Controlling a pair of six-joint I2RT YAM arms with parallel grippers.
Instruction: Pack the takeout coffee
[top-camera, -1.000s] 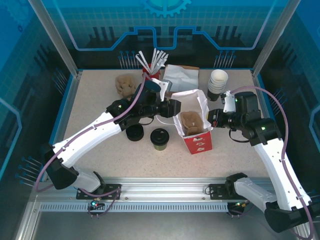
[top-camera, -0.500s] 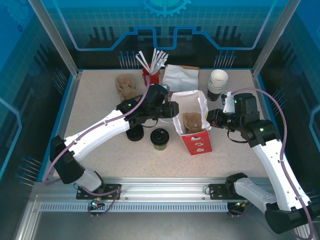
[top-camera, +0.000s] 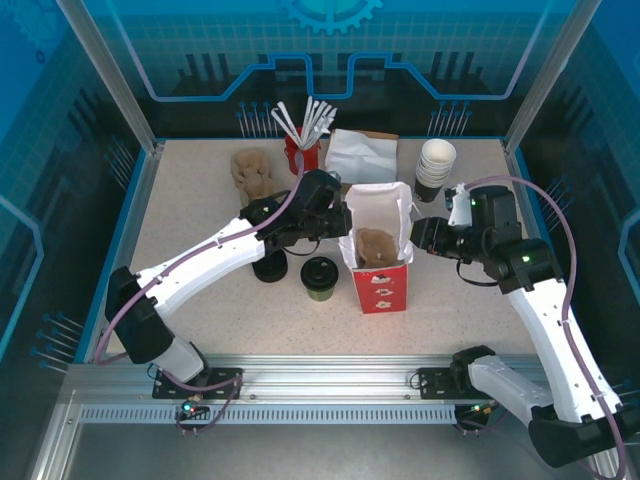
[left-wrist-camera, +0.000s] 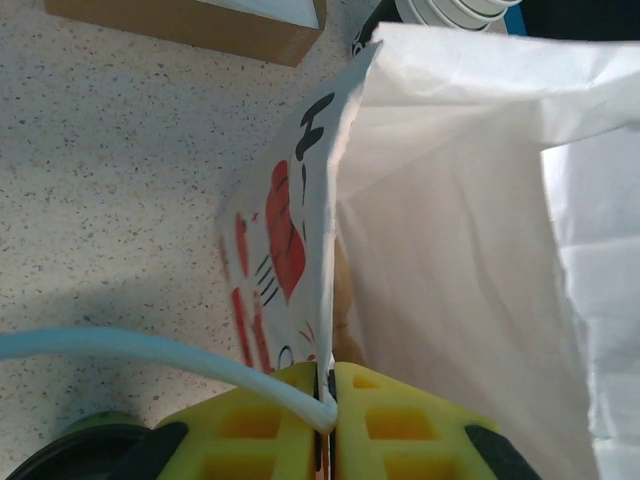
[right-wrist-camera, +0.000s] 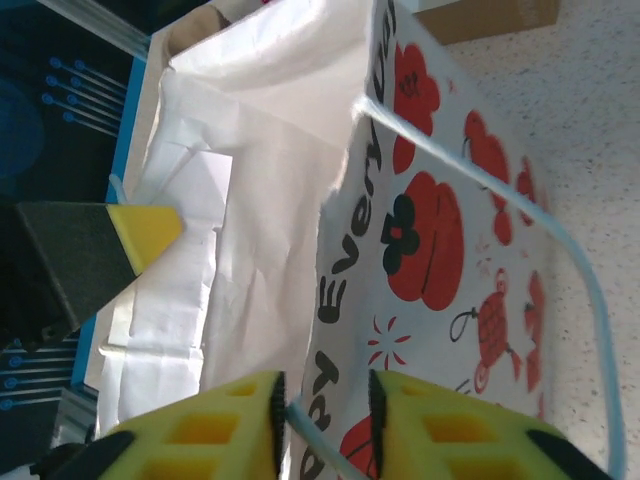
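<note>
While the left pincer (left-wrist-camera: 328, 395) is clamping shut on the left rim of the bag (left-wrist-camera: 450, 250), w/ the paper pinched flat btwn its yellow pads (left-wrist-camera: 400, 420), the right pincer (right-wrist-camera: 322, 410) is sitting astride the opposite rim w/ its jaws apart. The bag wall and the pale cord handle (right-wrist-camera: 468, 168) are passing through that gap, but nothing is being squeezed there.

From above, the bag is standing upright mid-bench (top-camera: 190, 195), mouth gaping, w/ a brown moulded cup holder lying inside. The coffee (top-camera: 319, 277) is standing lid-up on the bench just left of the bag, outside it, and neither pincer is touching it. A loose lid (top-camera: 268, 268) is lying just left of the coffee.

Step in hand, as I'm reading it: getting the bag mouth open and steady, i.e. prep for loading. The packing proper isn't begun yet.

The next move is prob. calling for one pincer to be freeing itself and going for the coffee. It should be taking the cup by the sides below the lid, lifting it clear of the rim, and lowering it into the cup holder. The other pincer should be holding its rim meanwhile, or the mouth may be flopping shut. Room inside is looking tight w/ the cup holder there.
</note>
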